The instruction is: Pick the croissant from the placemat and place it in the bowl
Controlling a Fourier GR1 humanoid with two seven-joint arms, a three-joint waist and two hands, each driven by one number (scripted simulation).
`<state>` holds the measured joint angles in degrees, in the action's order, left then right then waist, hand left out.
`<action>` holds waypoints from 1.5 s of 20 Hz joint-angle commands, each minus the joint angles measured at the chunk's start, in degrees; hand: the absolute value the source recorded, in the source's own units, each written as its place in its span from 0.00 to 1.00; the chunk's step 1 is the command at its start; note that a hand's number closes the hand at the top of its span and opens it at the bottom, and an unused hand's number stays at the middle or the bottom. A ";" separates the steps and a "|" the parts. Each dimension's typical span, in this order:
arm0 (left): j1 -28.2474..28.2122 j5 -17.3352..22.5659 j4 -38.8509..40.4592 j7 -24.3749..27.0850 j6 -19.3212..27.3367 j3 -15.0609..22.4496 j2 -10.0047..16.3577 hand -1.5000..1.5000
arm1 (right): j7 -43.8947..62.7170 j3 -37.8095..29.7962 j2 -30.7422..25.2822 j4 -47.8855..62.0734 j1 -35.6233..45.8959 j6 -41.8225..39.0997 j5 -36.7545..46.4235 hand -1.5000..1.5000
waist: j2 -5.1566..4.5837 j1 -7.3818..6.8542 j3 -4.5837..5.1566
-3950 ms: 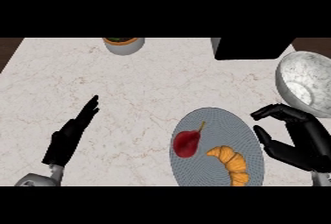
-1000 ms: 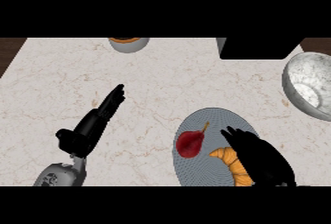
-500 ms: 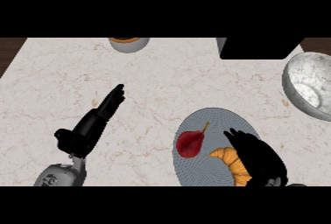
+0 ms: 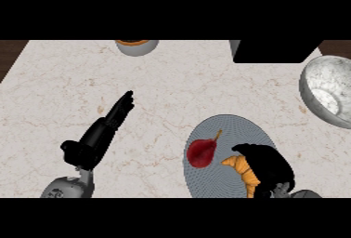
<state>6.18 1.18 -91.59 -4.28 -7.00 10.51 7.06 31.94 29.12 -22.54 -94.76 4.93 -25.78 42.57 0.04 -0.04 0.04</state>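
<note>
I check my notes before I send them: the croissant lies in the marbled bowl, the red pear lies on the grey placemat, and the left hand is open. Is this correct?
Not fully. The head view shows the croissant on the grey placemat, beside the red pear, with the right hand curled over it, not in the marbled bowl. The rest is correct: the left hand is open.

Desk (image 4: 171,79): pale marble top, thin beige veins, fills most of the frame. Dark brown wood (image 4: 9,52) shows past its edge at upper left and upper right corners. Black block (image 4: 274,51) at upper right. Light even.
</note>
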 commanded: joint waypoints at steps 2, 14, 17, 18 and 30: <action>-0.79 0.11 0.77 1.93 -1.36 -1.28 -0.14 0.50 | -9.25 -1.26 -0.14 3.75 1.82 4.07 3.63 1.00 | -0.04 -0.05 -0.05; -0.13 -0.56 0.18 -0.50 -1.82 -2.55 -0.01 0.50 | -43.47 3.87 -18.94 -4.45 -1.59 5.14 5.79 1.00 | 0.21 0.93 -0.23; -1.12 -0.40 -0.35 0.07 -1.88 -2.27 -0.28 0.50 | -56.88 3.03 -27.44 -6.56 -2.50 9.16 5.31 1.00 | 0.30 1.17 -0.29; -1.69 0.16 -1.47 -0.08 -2.18 -3.12 0.54 0.50 | -60.64 2.86 -30.33 -7.17 -5.82 12.92 6.17 1.00 | 0.60 1.94 -0.31; -3.10 0.02 -1.58 0.63 -2.03 -4.08 0.88 0.50 | -89.35 -29.08 -34.68 4.58 -11.85 27.38 -26.64 1.00 | 0.33 2.54 -0.12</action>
<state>3.67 1.11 -93.65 -4.59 -8.96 7.19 7.57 -49.98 7.44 -57.49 -92.27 -5.05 2.54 27.91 0.40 2.29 -0.13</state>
